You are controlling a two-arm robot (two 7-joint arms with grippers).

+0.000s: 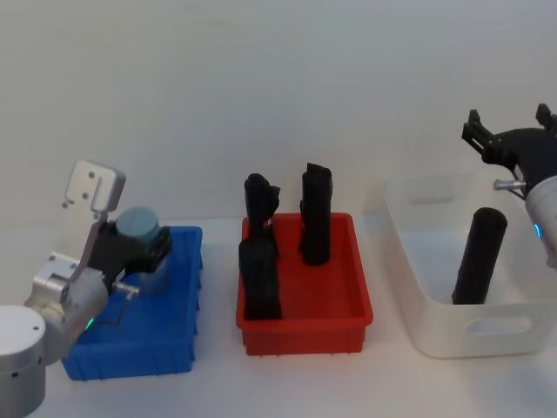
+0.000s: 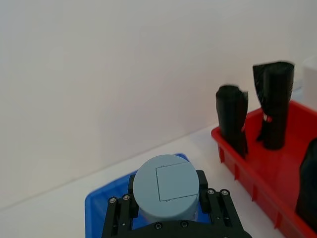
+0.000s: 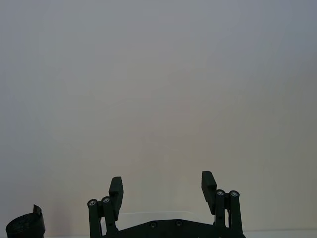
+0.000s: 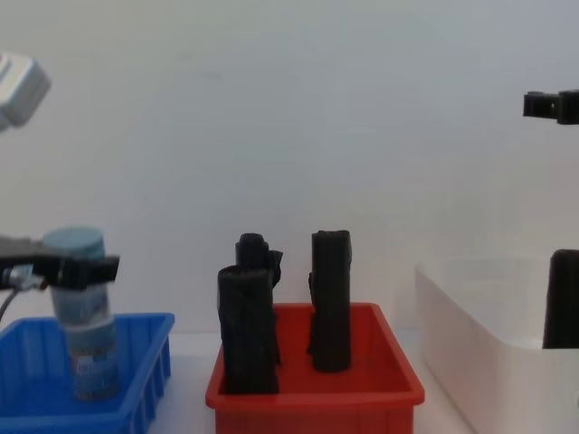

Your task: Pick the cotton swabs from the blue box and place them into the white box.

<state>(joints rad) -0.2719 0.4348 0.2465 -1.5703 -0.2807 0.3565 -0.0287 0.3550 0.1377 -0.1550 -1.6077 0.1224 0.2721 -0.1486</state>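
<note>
**Left end effector** [image 1: 139,239]: low over the back part of the blue box [image 1: 130,361], fingers [image 2: 200,182] closed against both sides of one cotton swabs jar [image 1: 139,223]. The jar is upright with its grey-blue lid on top, its lower part down inside the box.


**Blue box**: toward the tabletop's [image 1: 392,383] left edge, first in a row of three bins.

**Red bin** [image 1: 305,335]: middle of the row, just beside the blue box. It holds three upright black rolled cylinders: one at the back left [image 1: 259,202], one at the back right [image 1: 315,213], one at the front left [image 1: 259,280].

**White box** [image 1: 487,335]: toward the tabletop's right edge, beside the red bin. A fourth black rolled cylinder [image 1: 479,257] leans inside it.

**Right end effector** [image 1: 507,126]: held high above the back of the white box, fingers [image 3: 115,187] spread wide apart with nothing between them.
</note>
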